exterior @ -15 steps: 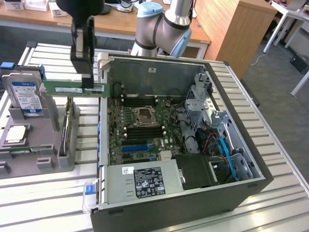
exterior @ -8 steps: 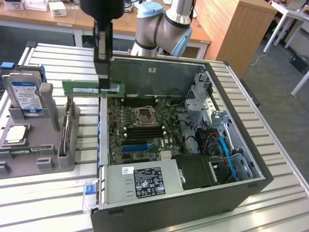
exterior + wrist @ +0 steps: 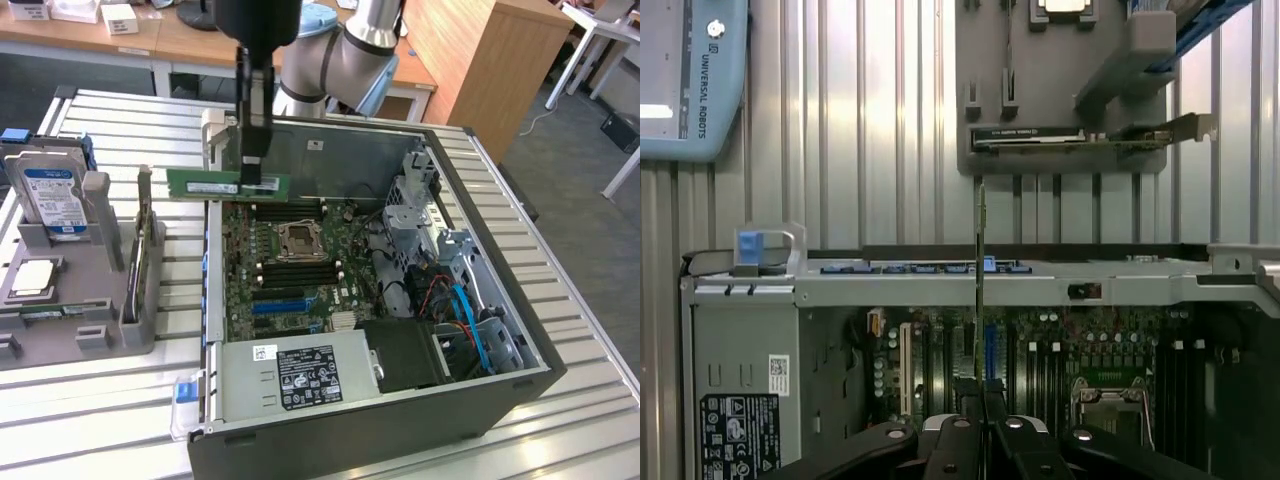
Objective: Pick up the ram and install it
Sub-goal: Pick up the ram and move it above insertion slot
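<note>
The ram (image 3: 205, 185) is a long thin green stick with a small white label, held level in the air above the case's wall on the exterior view's left. My gripper (image 3: 255, 168) is shut on its end nearer the case. In the wrist view the ram (image 3: 981, 290) appears edge-on as a thin vertical line rising from between my fingertips (image 3: 983, 425). Below it lies the motherboard (image 3: 290, 270) with its dark memory slots (image 3: 300, 272) beside the CPU socket (image 3: 299, 240).
The open computer case (image 3: 430, 330) holds a power supply (image 3: 300, 375), drive cages and cables. A grey fixture (image 3: 70, 290) on the exterior view's left carries a hard drive (image 3: 55, 200), a square CPU chip (image 3: 35, 280) and an expansion card (image 3: 1070, 135).
</note>
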Motion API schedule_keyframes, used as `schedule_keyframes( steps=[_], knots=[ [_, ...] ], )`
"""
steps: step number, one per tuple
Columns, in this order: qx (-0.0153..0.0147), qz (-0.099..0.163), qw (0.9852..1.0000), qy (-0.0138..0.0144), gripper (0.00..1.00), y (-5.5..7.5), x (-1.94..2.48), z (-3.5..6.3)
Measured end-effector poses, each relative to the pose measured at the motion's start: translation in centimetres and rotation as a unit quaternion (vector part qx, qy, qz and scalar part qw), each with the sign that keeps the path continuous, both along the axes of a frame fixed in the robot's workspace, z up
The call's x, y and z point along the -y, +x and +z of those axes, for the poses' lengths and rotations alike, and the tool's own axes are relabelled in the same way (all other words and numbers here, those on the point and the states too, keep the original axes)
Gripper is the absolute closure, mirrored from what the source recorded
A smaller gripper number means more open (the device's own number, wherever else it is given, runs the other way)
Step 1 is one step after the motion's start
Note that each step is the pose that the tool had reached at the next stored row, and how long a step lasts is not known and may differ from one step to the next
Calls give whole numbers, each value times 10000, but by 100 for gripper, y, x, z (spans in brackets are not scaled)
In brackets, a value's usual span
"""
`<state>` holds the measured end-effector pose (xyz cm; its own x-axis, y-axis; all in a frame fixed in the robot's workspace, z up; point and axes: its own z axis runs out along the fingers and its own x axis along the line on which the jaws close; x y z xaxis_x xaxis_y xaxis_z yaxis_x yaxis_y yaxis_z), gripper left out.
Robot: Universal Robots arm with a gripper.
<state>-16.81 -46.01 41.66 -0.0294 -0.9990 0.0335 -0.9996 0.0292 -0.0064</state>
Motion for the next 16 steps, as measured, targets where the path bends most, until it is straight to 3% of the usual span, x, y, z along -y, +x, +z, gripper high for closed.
schedule_keyframes(
  steps=[15, 16],
  knots=[
    [0, 1, 10000, 0, 88, 684, 0, -1],
    [0, 2, 10000, 0, 88, 774, 0, -1]
  ],
)
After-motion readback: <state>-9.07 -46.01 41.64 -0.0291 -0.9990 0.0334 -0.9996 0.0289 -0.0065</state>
